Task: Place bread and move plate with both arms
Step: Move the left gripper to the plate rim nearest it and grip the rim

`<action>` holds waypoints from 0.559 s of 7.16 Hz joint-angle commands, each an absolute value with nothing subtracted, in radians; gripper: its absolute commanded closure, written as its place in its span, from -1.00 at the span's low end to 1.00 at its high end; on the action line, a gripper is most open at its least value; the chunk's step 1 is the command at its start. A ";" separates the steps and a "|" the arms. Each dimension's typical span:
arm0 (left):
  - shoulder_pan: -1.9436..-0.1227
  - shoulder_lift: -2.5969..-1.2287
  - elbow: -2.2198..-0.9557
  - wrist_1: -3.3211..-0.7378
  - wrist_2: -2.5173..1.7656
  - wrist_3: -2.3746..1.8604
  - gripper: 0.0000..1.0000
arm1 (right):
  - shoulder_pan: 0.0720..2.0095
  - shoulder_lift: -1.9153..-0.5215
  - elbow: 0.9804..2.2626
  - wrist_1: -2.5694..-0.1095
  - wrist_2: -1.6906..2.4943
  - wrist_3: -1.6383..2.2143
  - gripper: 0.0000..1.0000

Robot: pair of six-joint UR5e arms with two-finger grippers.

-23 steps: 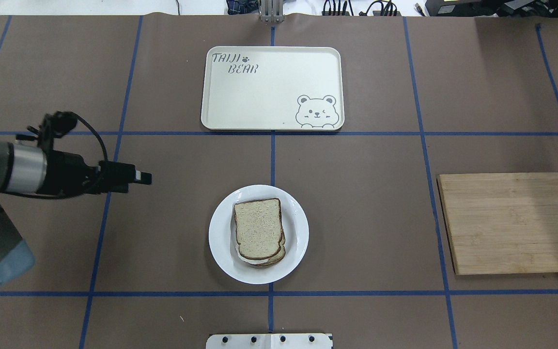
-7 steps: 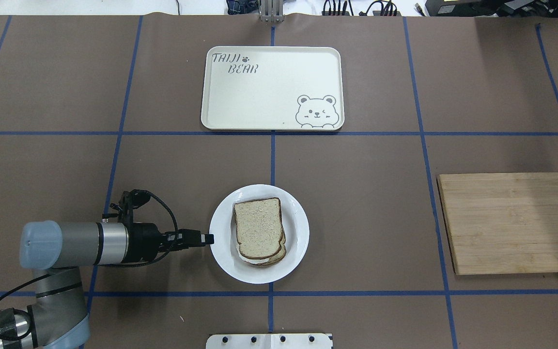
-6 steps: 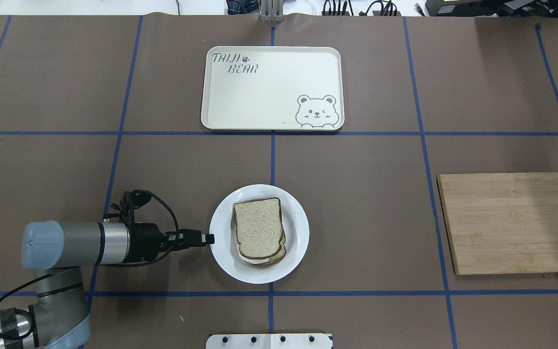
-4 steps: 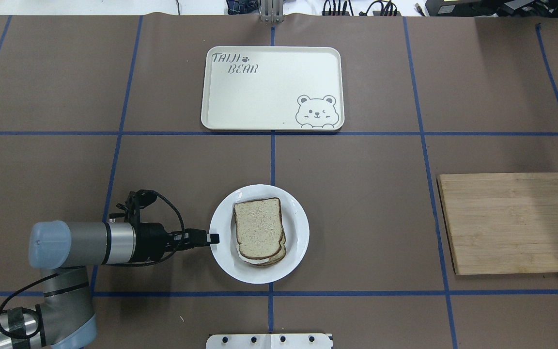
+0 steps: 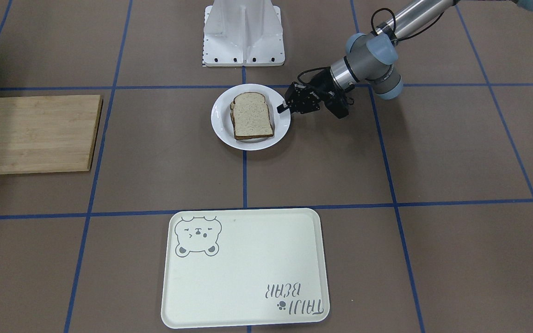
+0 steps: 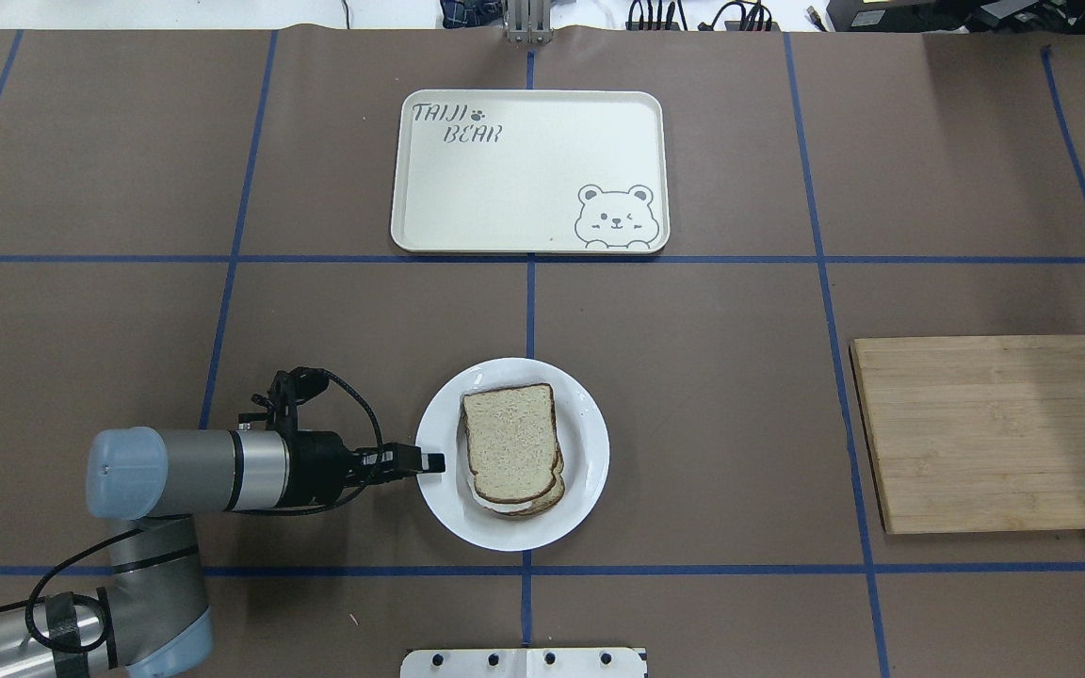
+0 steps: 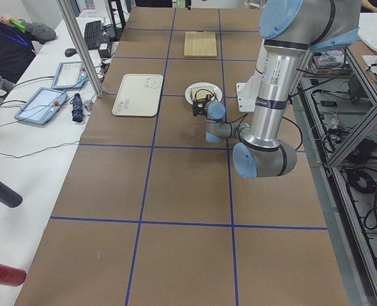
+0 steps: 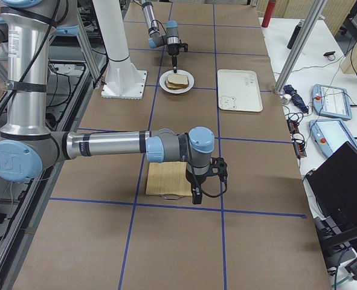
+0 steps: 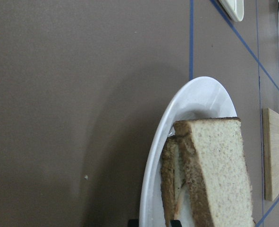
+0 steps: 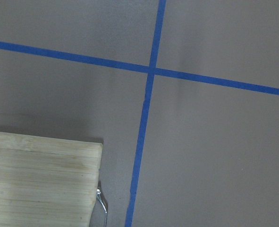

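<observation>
The plain bread (image 6: 510,443) lies on top of another slice, with a white layer showing between them, on the white plate (image 6: 585,471) at the table's front middle. My left gripper (image 6: 431,462) slants down at the plate's left rim. In the left wrist view its two tips stand close together astride the rim (image 9: 151,189), closing on it, with the bread (image 9: 219,165) just beyond. In the front-facing view the left gripper (image 5: 281,108) is on the plate (image 5: 220,122). My right gripper (image 8: 195,196) shows clearly only in the exterior right view, above the wooden board's near edge. I cannot tell whether it is open or shut.
The cream bear-print tray (image 6: 528,169) lies at the far middle. The wooden board (image 6: 999,433) lies at the right, with a thin metal piece (image 10: 101,201) at its edge. The white base block (image 5: 243,32) stands in front of the plate.
My left arm swung down from the left to the plate's rim and pressed in. The plate with its bread slid a little to the right.
</observation>
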State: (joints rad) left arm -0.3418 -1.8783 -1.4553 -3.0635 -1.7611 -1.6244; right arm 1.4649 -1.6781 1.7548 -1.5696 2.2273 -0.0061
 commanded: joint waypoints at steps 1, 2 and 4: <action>-0.341 -1.879 -1.456 -3.069 -1.763 -1.624 0.75 | 1.465 -1.678 1.753 -1.569 2.227 -0.006 -1.00; -0.341 -1.879 -1.456 -3.095 -1.763 -1.629 1.00 | 1.463 -1.678 1.753 -1.571 2.227 -0.006 -1.00; -0.339 -1.879 -1.459 -3.144 -1.763 -1.682 1.00 | 1.463 -1.678 1.753 -1.571 2.227 -0.006 -1.00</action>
State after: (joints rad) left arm -0.3400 -1.8792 -1.4565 -3.1145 -1.7625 -1.6478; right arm 1.4643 -1.6782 1.7535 -1.5706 2.2274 -0.0061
